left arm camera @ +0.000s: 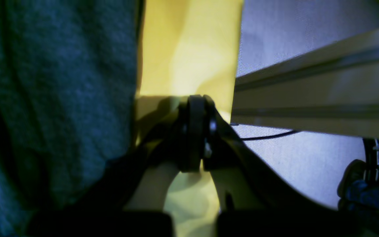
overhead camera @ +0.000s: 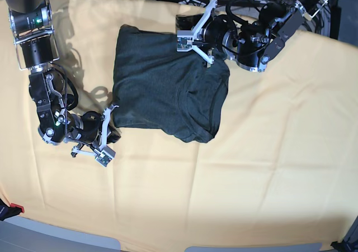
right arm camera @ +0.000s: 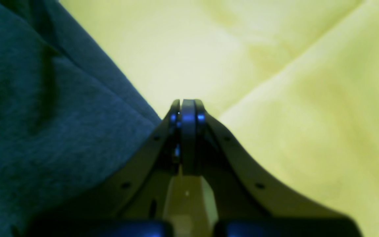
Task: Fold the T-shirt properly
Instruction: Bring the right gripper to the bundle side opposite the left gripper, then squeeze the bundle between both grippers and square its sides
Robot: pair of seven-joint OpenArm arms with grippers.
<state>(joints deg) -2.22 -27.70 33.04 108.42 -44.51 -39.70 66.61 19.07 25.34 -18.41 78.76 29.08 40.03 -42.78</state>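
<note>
My left gripper (left arm camera: 197, 98) is clenched, jaws pressed together with nothing between them; it hangs beside the T-shirt (overhead camera: 168, 87) near the far edge of the yellow cloth (overhead camera: 251, 168), over the shirt's far right corner. My right gripper (right arm camera: 188, 102) is likewise clenched and empty, its tip just beside the shirt's near left corner, above bare cloth. The T-shirt lies folded into a rough rectangle on the far middle of the cloth-covered bench, dark and wrinkled, between my two grippers.
</note>
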